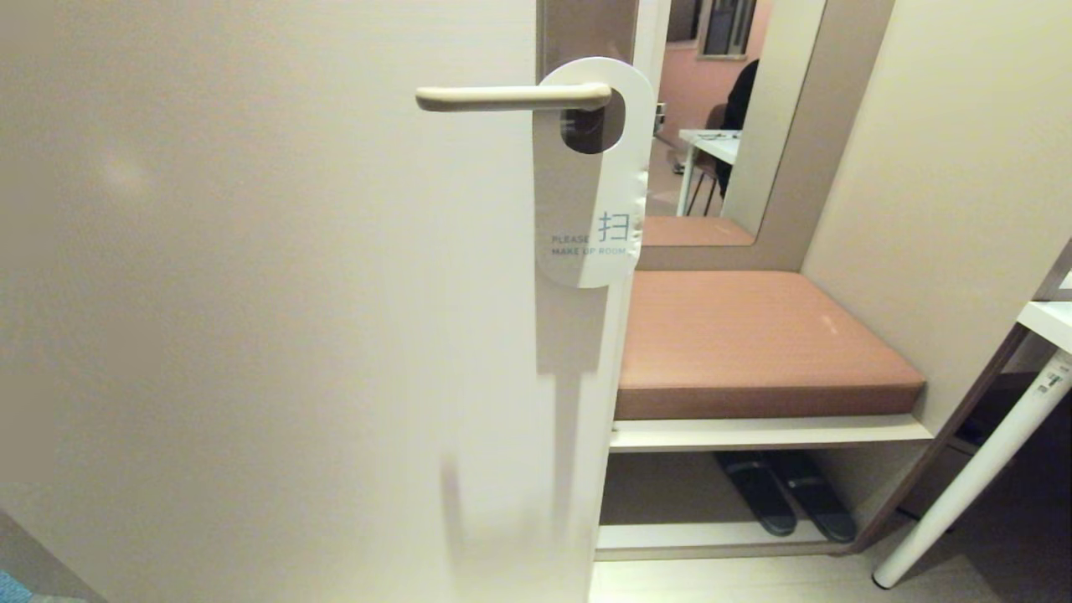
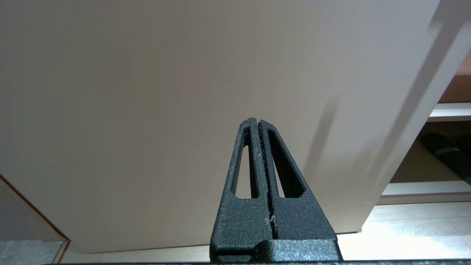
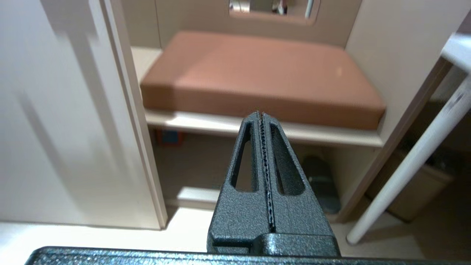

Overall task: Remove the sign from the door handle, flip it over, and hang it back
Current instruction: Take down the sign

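The sign [image 1: 593, 180] hangs in the upper middle of the head view, its oval hole looped over the door handle [image 1: 512, 98] close to the rounded elbow, so the card drops straight down along the door's free edge and partly covers the brown backplate [image 1: 586, 33] behind it. Its white face, "PLEASE MAKE UP ROOM", is turned outward, which means the blue-grey face is the one the task wants shown; nothing of the job looks begun yet. The lever points toward the left of the frame, so I judge the card can only come off by sliding it that way along the handle to the free tip.

Neither arm appears in the head view. The left hand [image 2: 258, 121] sits in the lower middle of its wrist view, fingers clenched together on nothing, facing the plain door panel [image 2: 184, 92] low down, near the floor; it seems parked. The right hand [image 3: 260, 114] is likewise clenched and empty, aimed past the door edge at the brown seat cushion [image 3: 257, 70], with the shelf [image 3: 206, 125] and dark slippers [image 3: 320, 184] beneath. Both hands are well below the sign, so whichever takes it must rise and release its fingers first.
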Robot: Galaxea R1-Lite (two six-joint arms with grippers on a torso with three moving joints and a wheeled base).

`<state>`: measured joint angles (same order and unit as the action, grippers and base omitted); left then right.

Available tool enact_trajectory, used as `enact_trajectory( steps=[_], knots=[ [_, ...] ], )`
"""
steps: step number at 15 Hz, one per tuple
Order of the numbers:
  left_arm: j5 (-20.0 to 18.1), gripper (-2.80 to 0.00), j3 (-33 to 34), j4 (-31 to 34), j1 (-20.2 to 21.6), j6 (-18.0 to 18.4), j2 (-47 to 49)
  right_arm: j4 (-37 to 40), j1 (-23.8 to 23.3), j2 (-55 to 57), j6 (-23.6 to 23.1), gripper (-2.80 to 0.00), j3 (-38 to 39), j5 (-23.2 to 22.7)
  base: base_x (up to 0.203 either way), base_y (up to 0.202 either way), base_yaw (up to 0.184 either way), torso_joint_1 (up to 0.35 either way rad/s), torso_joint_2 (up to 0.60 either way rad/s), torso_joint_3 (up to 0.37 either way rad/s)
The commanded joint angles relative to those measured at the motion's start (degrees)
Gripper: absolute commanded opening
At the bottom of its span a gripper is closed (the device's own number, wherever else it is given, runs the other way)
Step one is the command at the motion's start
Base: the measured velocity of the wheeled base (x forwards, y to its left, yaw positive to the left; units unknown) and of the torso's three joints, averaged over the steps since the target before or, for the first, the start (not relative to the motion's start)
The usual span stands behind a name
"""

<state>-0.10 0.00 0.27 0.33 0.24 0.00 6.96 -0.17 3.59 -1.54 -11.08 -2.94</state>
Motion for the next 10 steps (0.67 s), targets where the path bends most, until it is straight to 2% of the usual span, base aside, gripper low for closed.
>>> enact_trajectory(
  steps=[1,6,10],
  knots=[
    [0.0,-2.8,0.0,0.0,0.0,0.0,0.0,-0.1,0.0,7.7,0.0,-2.8,-7.4,-0.1,0.0,0.0,0.0,0.0,0.0,0.0],
    [0.0,-2.8,0.0,0.0,0.0,0.0,0.0,-0.3,0.0,22.9,-0.1,-2.8,-25.3,0.0,0.0,0.0,0.0,0.0,0.0,0.0],
    [0.0,-2.8,0.0,0.0,0.0,0.0,0.0,-0.3,0.0,35.7,0.0,-2.8,-33.4,0.1,0.0,0.0,0.0,0.0,0.0,0.0]
  ],
)
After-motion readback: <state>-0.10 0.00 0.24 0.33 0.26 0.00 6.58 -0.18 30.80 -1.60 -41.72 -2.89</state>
